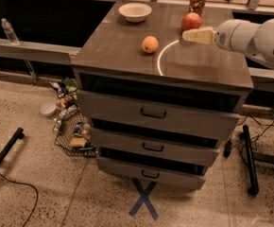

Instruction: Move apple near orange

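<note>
The pincer (186, 34) — open or closed, I cannot tell — is hovering horizontally at 6 o'clock of the glossy round apple (191, 21), over the desk (123, 51).

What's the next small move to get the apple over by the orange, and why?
Probably ease the end effector closer onto the apple, which sits just beyond its tip on the cabinet top and does not look held yet. The orange lies apart, left of the apple and nearer the camera.

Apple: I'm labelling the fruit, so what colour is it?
Red-orange, seen in the camera view; the apple sits just behind the gripper.
</note>
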You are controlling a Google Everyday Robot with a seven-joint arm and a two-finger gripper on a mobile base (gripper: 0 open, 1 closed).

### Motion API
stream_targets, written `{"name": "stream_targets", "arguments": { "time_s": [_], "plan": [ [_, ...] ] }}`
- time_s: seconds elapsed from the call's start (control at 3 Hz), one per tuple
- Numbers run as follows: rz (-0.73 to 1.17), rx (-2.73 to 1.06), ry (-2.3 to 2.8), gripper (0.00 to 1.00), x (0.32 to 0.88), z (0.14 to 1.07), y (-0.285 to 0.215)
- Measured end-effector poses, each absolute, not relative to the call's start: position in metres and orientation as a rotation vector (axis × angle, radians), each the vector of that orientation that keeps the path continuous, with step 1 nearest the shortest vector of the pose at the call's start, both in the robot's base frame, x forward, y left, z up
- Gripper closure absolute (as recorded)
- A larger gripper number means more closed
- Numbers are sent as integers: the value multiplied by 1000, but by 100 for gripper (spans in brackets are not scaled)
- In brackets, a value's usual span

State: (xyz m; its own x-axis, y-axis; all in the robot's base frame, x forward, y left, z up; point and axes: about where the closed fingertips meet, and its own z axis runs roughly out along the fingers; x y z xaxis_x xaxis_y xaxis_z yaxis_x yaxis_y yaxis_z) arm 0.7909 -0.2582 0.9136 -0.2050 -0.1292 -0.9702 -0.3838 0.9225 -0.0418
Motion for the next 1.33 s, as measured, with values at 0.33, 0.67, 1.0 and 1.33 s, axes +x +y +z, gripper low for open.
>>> {"name": "stream_targets", "arguments": {
  "time_s": [0.33,0.67,1.0,1.33],
  "plan": [
    [227,-354,1758,0,830,906,-260],
    [187,-345,1751,0,861,897,-265],
    [168,-323,1761,0,889,884,-269],
    [175,-315,1772,0,914,871,-267]
  ]
}}
